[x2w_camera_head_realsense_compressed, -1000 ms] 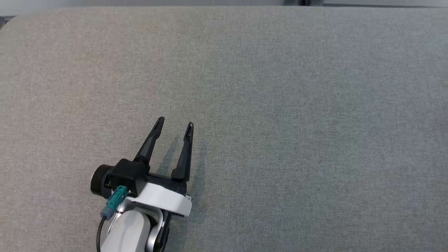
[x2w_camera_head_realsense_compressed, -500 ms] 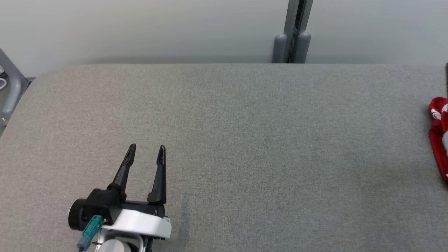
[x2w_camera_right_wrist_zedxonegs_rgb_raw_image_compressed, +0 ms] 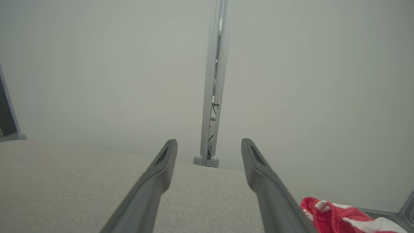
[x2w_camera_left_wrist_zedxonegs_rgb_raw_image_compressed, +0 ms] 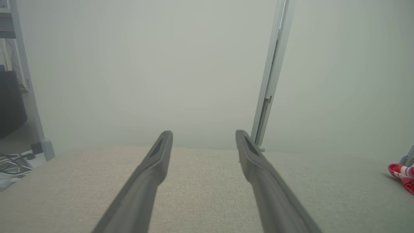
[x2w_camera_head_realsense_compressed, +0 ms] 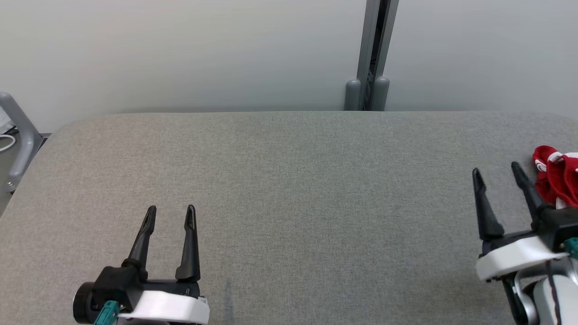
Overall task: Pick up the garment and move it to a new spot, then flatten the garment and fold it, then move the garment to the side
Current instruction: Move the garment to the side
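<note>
A big grey surface [x2w_camera_head_realsense_compressed: 293,180] stands in front of a pale wall [x2w_camera_head_realsense_compressed: 180,54], with a grey post [x2w_camera_head_realsense_compressed: 372,54] behind its far edge. The red and white garment [x2w_camera_head_realsense_compressed: 557,180] lies in a bunch at the far right side of the surface. The right tool [x2w_camera_head_realsense_compressed: 495,168] is just beside it, a little to its left, with its two dark fingers spread wide and nothing between them. The left tool [x2w_camera_head_realsense_compressed: 171,208] is well away on the other side. Its fingers are spread wide too, and it holds nothing.
</note>
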Robot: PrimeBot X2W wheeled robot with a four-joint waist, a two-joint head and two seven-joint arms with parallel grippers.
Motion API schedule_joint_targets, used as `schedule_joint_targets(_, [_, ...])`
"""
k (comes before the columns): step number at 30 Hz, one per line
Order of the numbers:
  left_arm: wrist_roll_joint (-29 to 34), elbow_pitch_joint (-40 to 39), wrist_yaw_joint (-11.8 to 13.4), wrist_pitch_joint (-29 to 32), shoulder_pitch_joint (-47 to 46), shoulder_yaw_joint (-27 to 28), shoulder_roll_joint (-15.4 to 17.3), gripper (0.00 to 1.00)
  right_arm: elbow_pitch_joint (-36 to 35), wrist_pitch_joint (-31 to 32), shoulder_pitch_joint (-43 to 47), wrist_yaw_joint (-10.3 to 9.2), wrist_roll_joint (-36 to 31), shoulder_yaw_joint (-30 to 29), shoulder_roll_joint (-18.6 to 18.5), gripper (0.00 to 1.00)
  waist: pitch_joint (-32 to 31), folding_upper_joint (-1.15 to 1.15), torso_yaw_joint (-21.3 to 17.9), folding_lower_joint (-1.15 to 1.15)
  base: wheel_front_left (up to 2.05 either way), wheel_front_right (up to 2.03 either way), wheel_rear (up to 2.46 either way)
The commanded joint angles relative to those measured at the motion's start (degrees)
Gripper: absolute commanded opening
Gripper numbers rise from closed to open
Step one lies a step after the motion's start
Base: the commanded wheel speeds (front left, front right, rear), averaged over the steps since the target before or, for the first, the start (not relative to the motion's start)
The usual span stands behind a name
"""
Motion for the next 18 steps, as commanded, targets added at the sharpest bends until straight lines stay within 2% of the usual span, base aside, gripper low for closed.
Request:
schedule_joint_targets(1, [-0.1,-0.3,0.3,-0.2,0.7,0.3,0.2,1.00,-0.3,-0.5,1.1,-0.02,-1.2,0.0,0.1,1.00,-0.2,0.00,0.0,0.00,0.00,0.00,0.00])
schedule_joint_targets(3, [2.0,-0.4,0.5,-0.2,1.4,0.0,0.2,1.00,-0.8,-0.5,2.9,-0.02,-2.4,1.0,1.9,1.00,-0.5,0.00,0.0,0.00,0.00,0.00,0.00])
schedule_joint_targets(8, [0.6,-1.0,3.0,-0.2,2.5,0.9,0.2,1.00,-1.6,-0.5,6.1,-0.02,-3.7,0.5,4.6,1.00,-0.8,0.00,-0.1,0.00,0.00,0.00,0.00])
schedule_joint_targets(18, [2.3,0.5,1.9,-0.2,3.1,-0.1,0.2,1.00,-2.6,-0.6,9.3,-0.02,-5.6,0.4,6.9,1.00,-0.9,0.00,0.2,0.00,0.00,0.00,0.00])
